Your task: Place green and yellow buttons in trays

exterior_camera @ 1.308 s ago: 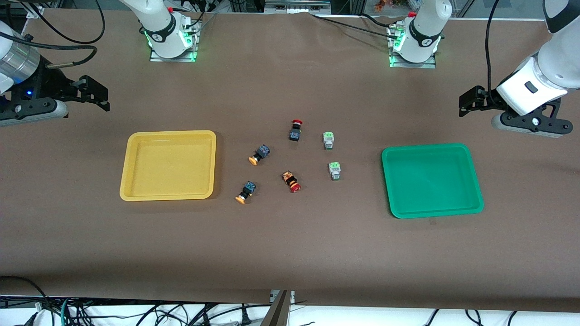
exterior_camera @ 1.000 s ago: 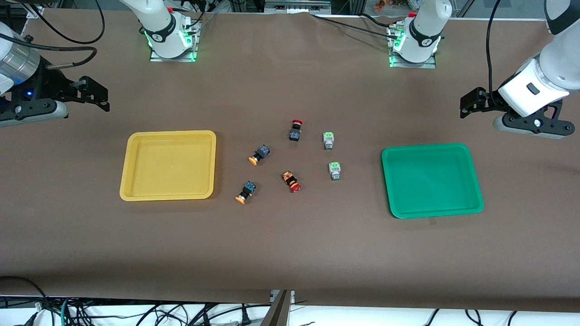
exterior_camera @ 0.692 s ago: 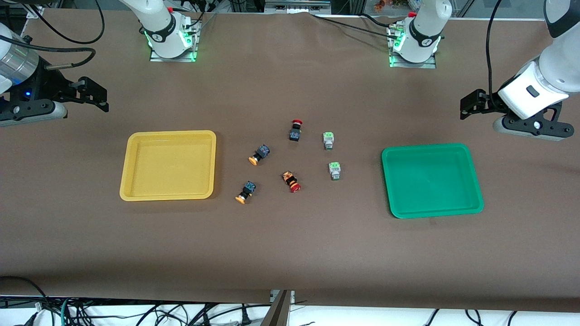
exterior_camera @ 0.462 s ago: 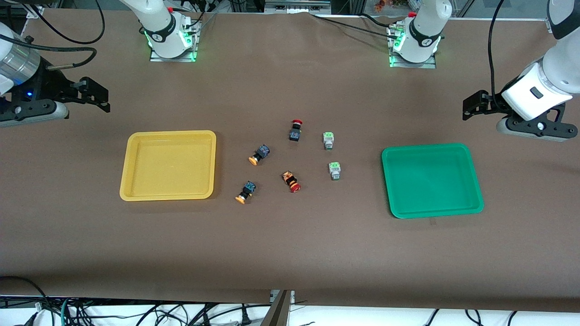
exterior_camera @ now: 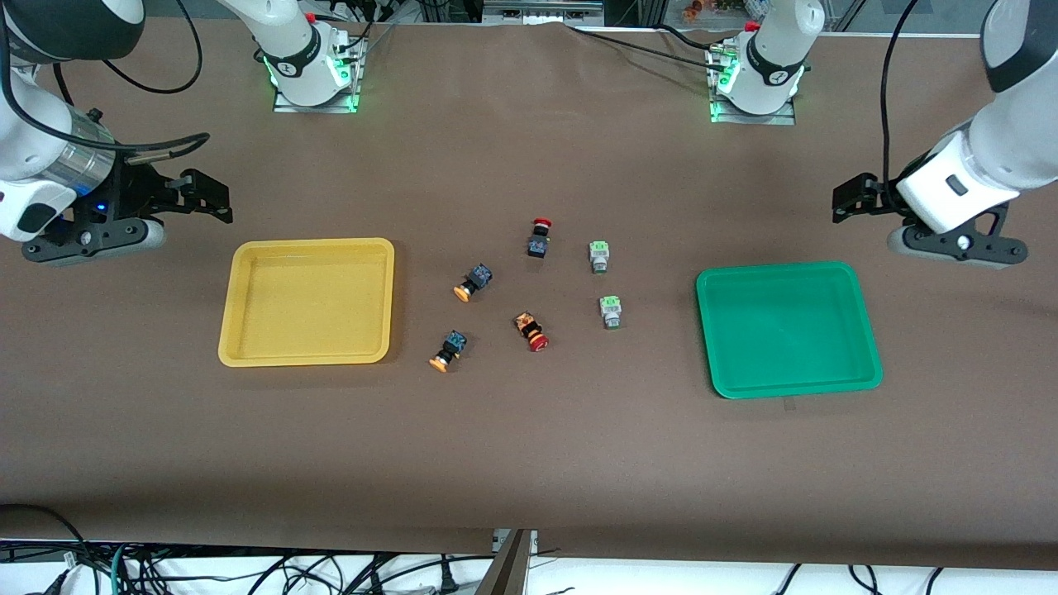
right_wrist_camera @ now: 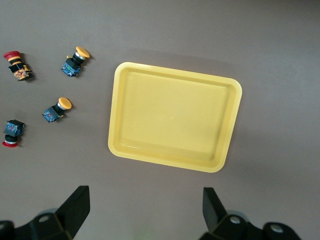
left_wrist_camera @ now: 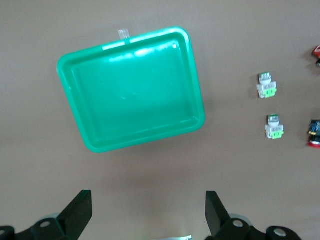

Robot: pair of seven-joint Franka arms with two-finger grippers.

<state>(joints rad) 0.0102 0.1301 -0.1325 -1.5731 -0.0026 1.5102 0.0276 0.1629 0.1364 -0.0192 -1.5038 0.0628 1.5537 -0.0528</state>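
Observation:
Two orange-yellow capped buttons (exterior_camera: 471, 283) (exterior_camera: 447, 350) lie beside the yellow tray (exterior_camera: 307, 243). Two pale green buttons (exterior_camera: 598, 255) (exterior_camera: 611, 311) lie between them and the green tray (exterior_camera: 788, 268). My left gripper (exterior_camera: 851, 200) is open and empty over bare table, just off the green tray's rim. Its wrist view shows its gripper (left_wrist_camera: 148, 200), the green tray (left_wrist_camera: 131, 90) and both green buttons (left_wrist_camera: 267, 86) (left_wrist_camera: 274, 127). My right gripper (exterior_camera: 207, 198) is open and empty over bare table off the yellow tray's corner. Its wrist view shows its gripper (right_wrist_camera: 144, 197), the yellow tray (right_wrist_camera: 175, 117) and both yellow buttons (right_wrist_camera: 74, 60) (right_wrist_camera: 56, 109).
Two red-capped dark switches (exterior_camera: 540, 238) (exterior_camera: 531, 330) lie among the buttons in the middle of the table. Both arm bases stand along the table's edge farthest from the front camera. Brown cloth covers the table.
My right gripper has swung in toward the yellow tray. My left gripper has barely moved. The buttons and trays have not moved.

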